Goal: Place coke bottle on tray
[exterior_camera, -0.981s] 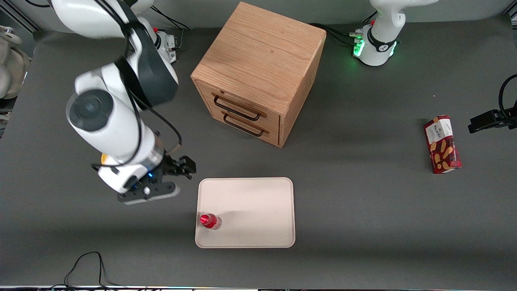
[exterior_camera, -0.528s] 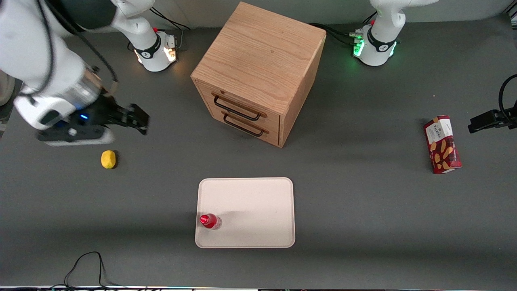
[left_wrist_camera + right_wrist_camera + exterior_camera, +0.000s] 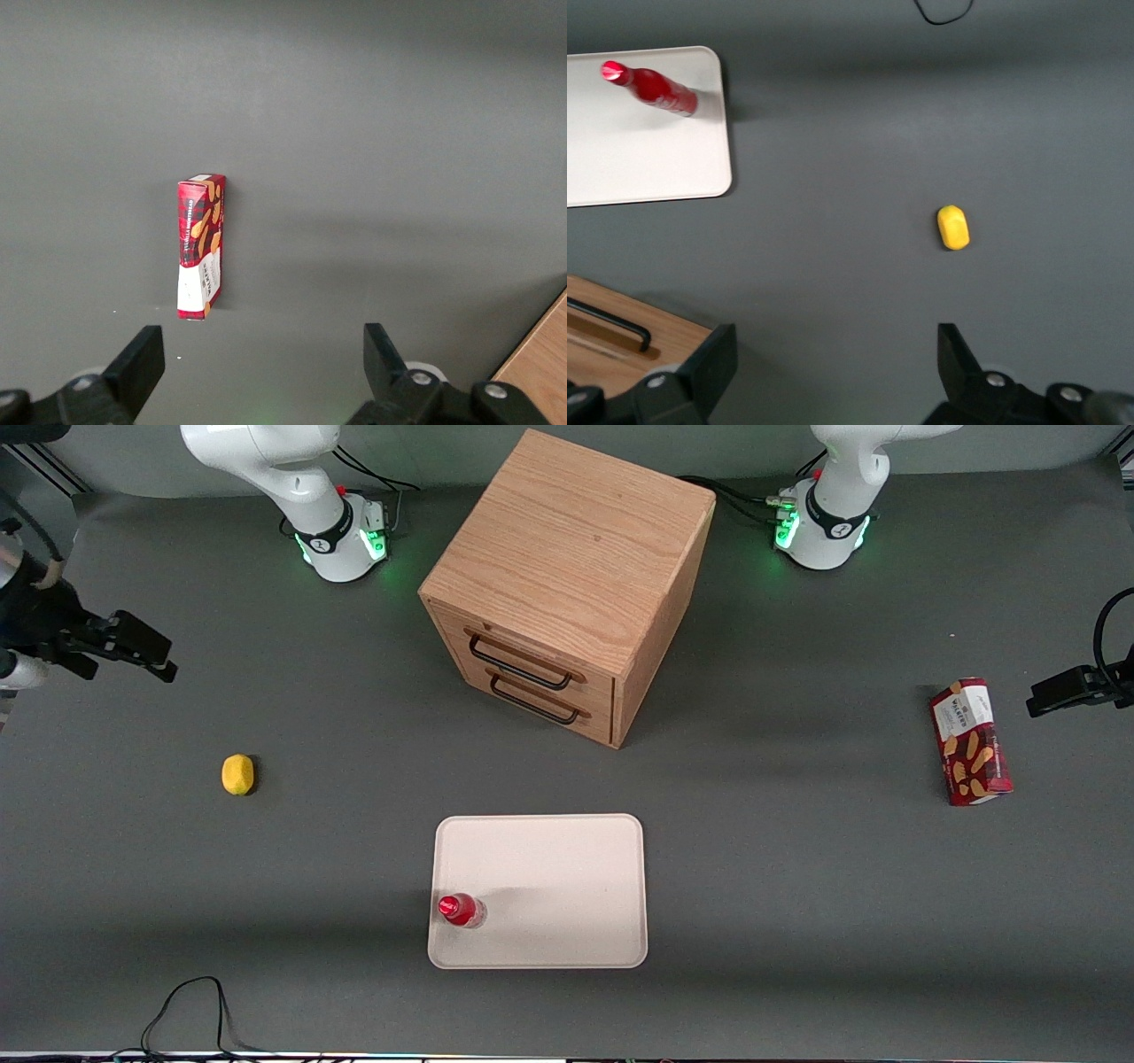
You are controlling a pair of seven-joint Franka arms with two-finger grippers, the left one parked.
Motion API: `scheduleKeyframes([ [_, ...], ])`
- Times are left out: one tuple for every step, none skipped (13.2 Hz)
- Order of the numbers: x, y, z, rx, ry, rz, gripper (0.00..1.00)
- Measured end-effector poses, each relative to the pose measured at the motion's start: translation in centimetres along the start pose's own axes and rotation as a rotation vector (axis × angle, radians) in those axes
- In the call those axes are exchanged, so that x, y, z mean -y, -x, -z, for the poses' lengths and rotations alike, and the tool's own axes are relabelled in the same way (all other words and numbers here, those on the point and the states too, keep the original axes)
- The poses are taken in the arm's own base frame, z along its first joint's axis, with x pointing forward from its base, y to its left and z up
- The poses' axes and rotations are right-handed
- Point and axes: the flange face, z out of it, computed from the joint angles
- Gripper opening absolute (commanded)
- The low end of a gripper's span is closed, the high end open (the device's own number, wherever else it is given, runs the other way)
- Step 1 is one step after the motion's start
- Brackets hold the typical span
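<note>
**Bottle standing on tray, gripper free at desk edge**

Dark grey matte desk (image 3: 797, 921), evenly lit, with both arm bases glowing green along the desk edge farthest from the front camera.

- Coke bottle (image 3: 461, 911) stands upright on the tray (image 3: 567, 868), in the tray corner that is nearest the front camera and toward the working arm's end. Red cap and red body are visible; the script lettering cannot be read in any view. Nothing touches it.
- Tray is cream-white with rounded corners, lying flat near the middle of the desk edge closest to the front camera. It carries only the bottle.
- Gripper (image 3: 142, 655) hangs at the working arm's end of the desk, well apart from the tray and bottle, farther from the front camera than the lemon (image 3: 237, 774). In the right wrist view its fingers (image 3: 713, 359) are spread wide with nothing between them: released.
- Lemon lies alone on the desk, between the gripper and the tray, well apart from both.
- Wooden drawer cabinet (image 3: 567, 584) with two black handles sits mid-desk, farther from the front camera than the tray.
- Red biscuit box (image 3: 971, 740) lies toward the parked arm's end; the white label's text looks like "Walkers", not fully legible.
- Black cable (image 3: 190, 1010) loops at the nearest desk edge.
</note>
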Motion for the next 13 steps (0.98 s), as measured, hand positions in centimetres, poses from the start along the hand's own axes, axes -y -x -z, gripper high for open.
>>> scheduleKeyframes([
  [-1.2, -0.3, -0.3, -0.006, -0.010, 0.001, 1.00],
  [-2.4, -0.6, -0.5, -0.009, -0.027, 0.006, 1.00],
  [-3.5, -0.8, -0.7, -0.014, -0.039, 0.010, 1.00],
  [-4.3, -1.0, -0.8, -0.018, -0.044, 0.019, 1.00],
  [-4.6, -1.1, -0.8, -0.024, -0.044, 0.041, 1.00],
  [-4.6, -1.2, -0.9, -0.025, -0.043, 0.070, 1.00],
  [-4.5, -1.3, -1.1, -0.024, -0.042, 0.086, 1.00],
  [-4.5, -1.5, -1.2, -0.025, -0.042, 0.091, 1.00],
  [-4.6, -1.6, -1.3, -0.025, -0.041, 0.090, 1.00],
  [-4.8, -1.7, -1.4, -0.023, -0.040, 0.086, 1.00],
  [-5.1, -1.7, -1.4, -0.020, -0.039, 0.082, 1.00],
  [-5.3, -1.6, -1.5, -0.016, -0.039, 0.079, 1.00],
  [-5.3, -1.6, -1.5, -0.013, -0.039, 0.079, 1.00],
])
